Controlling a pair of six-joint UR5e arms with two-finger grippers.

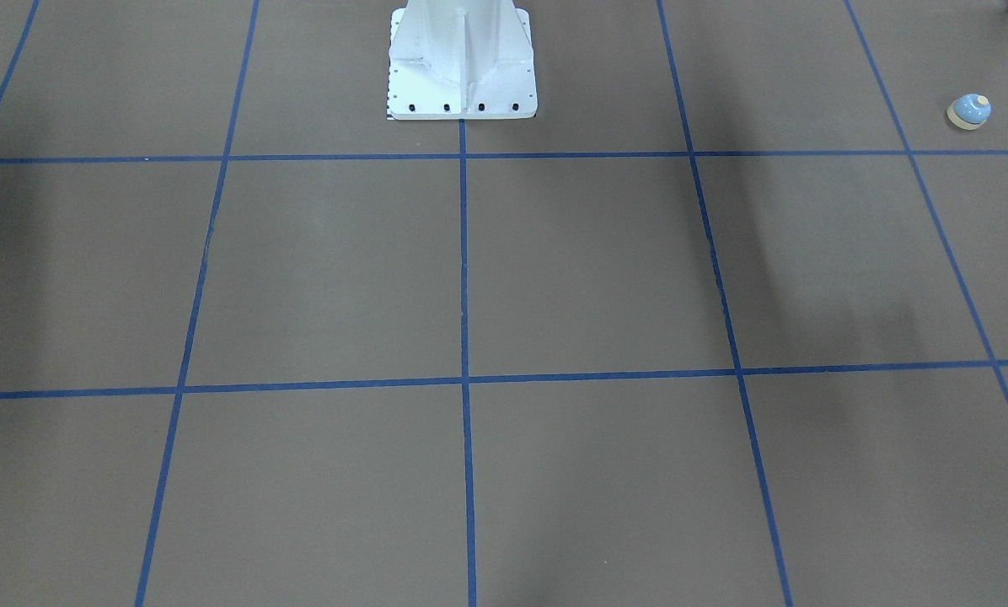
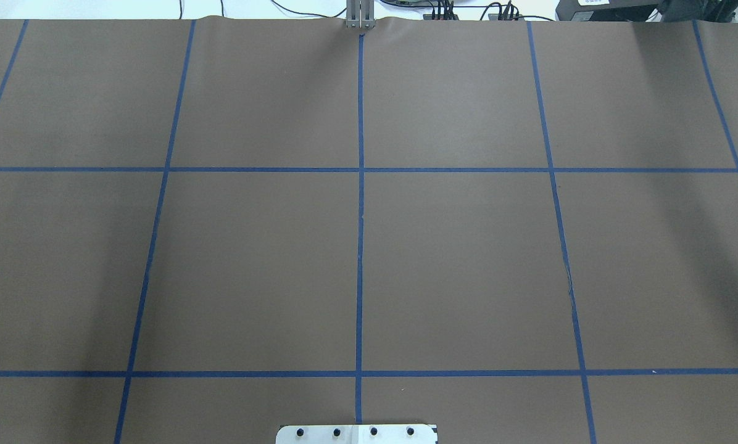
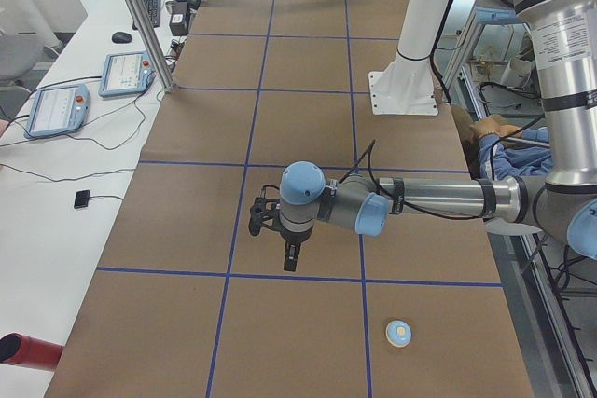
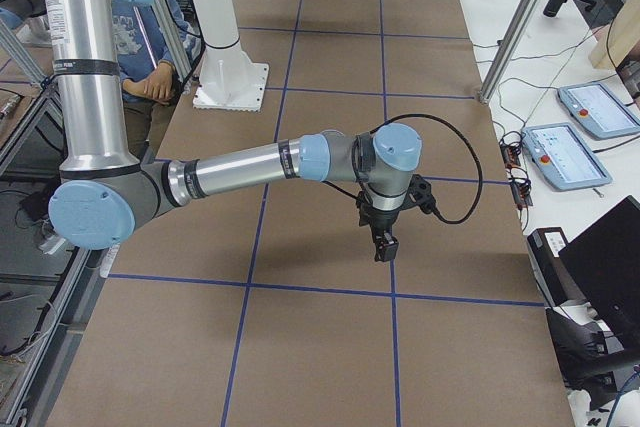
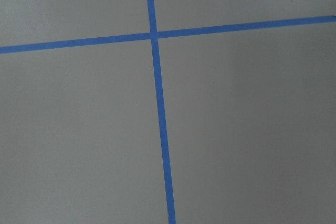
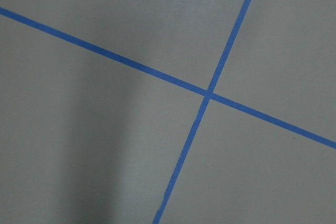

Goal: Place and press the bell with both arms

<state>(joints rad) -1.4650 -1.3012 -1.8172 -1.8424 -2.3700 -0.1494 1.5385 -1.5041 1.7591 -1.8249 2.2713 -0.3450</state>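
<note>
since the bell (image 1: 969,111) stands alone on the table (image 2: 468,246), touched by neither arm, i judge the task to be at its opening step: fetching the bell. at the robot's left end the bell sits upright, button (image 1: 982,102) on top, close to the robot-side edge. the left gripper (image 3: 290,261) hangs pointing down above the table by a strip of blue tape (image 3: 298,277), near the bell but clearly apart from it and farther out from the robot. whether its jaws are spread or closed i cannot tell, as only a black sliver of it shows at the edge of the front-facing view. its wrist camera shows only bare table and tape. in the middle stands the white pedestal (image 1: 462,76). at the right end, well apart from the bell, the right gripper (image 4: 383,247) also points down above the table, and its state i cannot tell either. the next move, as i see it, falls to the left arm (image 3: 438,198): draw back toward the robot's side until it is over the bell, come down with jaws wide enough for the dome, and close gently, since the rounded top may slip. the right arm (image 4: 240,165) would then press the button.
</note>
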